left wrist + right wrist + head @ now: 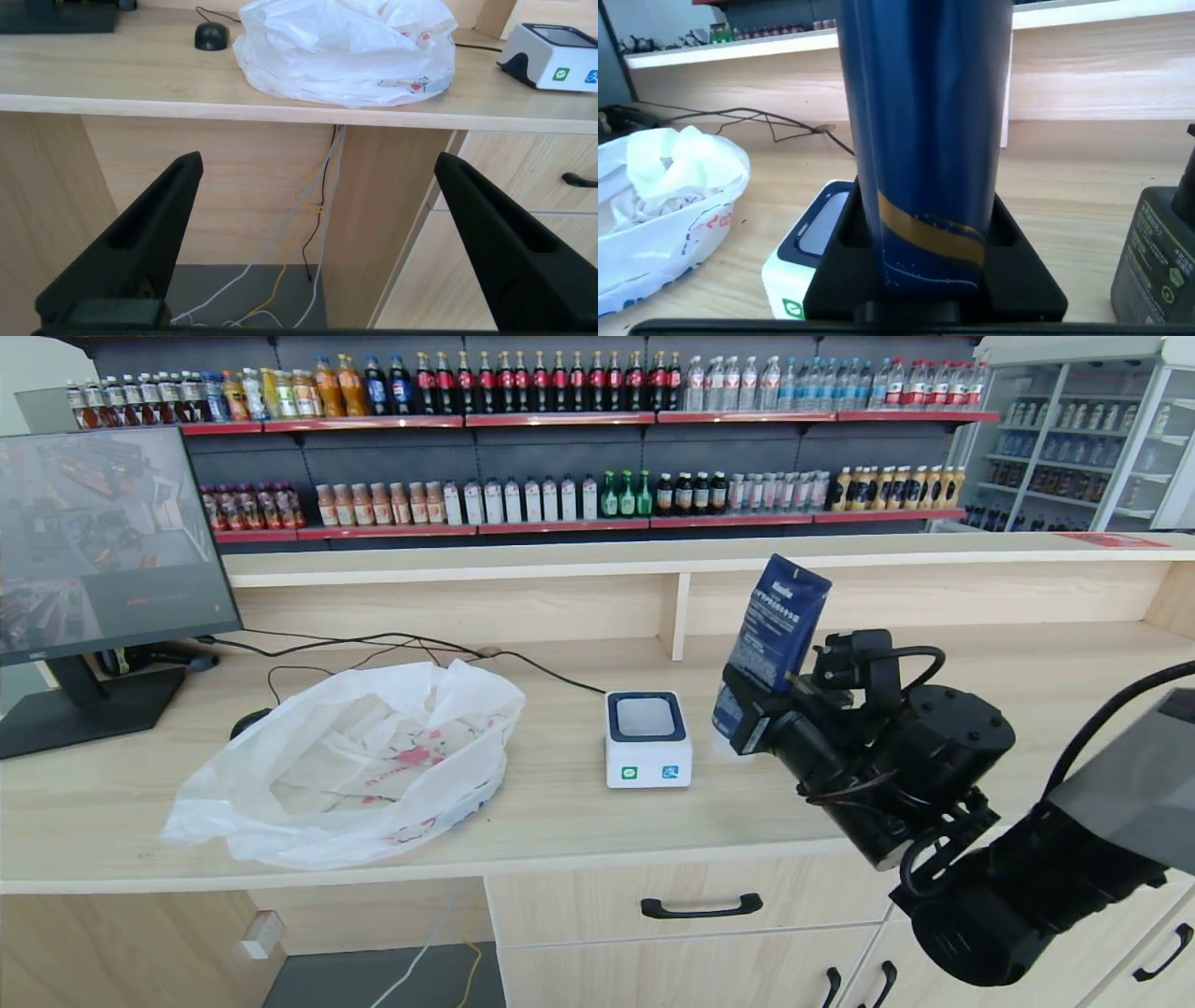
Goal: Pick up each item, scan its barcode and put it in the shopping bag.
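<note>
My left gripper (318,168) hangs low in front of the counter (560,821), below its edge, with the jaws spread wide apart and nothing between them. In its wrist view I look straight at the counter's front edge, the open space under the desk and some loose cables. My right gripper (747,709) is up above the counter's right part, clamped on the lower end of a blue squeeze tube. The tube stands nearly upright, its top tilted slightly away. It sits just right of the white scanner (647,737), apart from it. The scanner's window faces up. Left of the scanner, the white shopping bag (355,765) lies slumped on the counter with its mouth open. A dark mouse (247,721) sits just behind the bag. A monitor (103,537) stands at the far left. Shelves (560,420) of bottles line the back wall.
</note>
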Available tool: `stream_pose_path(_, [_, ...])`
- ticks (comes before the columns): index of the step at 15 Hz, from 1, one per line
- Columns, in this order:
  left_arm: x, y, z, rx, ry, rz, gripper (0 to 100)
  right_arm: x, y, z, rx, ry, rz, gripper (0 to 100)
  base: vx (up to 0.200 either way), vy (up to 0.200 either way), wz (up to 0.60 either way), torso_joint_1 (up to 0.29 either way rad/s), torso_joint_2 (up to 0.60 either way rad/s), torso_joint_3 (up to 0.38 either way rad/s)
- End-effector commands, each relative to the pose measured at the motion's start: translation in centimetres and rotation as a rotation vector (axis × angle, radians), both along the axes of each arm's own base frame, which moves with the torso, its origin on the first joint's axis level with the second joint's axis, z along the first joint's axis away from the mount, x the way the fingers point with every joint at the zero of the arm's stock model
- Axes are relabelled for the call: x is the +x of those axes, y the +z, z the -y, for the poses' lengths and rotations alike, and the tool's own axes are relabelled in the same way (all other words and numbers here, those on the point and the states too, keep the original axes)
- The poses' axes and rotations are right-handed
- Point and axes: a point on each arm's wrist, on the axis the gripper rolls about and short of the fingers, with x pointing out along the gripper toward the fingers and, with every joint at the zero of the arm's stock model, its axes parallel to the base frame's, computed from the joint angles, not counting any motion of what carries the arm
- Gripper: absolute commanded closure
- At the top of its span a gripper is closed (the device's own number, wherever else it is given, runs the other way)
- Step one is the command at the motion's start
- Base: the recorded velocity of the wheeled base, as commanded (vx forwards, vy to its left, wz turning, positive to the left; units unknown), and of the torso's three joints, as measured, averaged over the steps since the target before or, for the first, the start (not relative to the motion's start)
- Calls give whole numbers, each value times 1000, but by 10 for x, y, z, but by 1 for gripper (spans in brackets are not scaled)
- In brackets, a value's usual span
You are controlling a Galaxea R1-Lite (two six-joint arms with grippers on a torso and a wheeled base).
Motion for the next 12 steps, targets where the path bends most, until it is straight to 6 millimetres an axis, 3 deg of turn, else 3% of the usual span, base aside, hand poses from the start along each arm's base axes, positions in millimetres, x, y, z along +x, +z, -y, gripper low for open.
stream_pose_path(1, [0,0,0,0,0,0,0,-33,23,10,6,35,36,100,0,0,0,0,0,0])
stream_pose_path(4, [0,0,0,0,0,0,0,-65,32,12,-2,99,44,100,0,0,0,0,0,0])
stream_pose_path(10, [0,0,0,0,2,0,0,-123,29,48,-56,202,23,100,0,0,0,0,0,0])
stream_pose_path(12, [0,0,0,0,0,0,0,-129,32,53,-55,221,37,100,0,0,0,0,0,0])
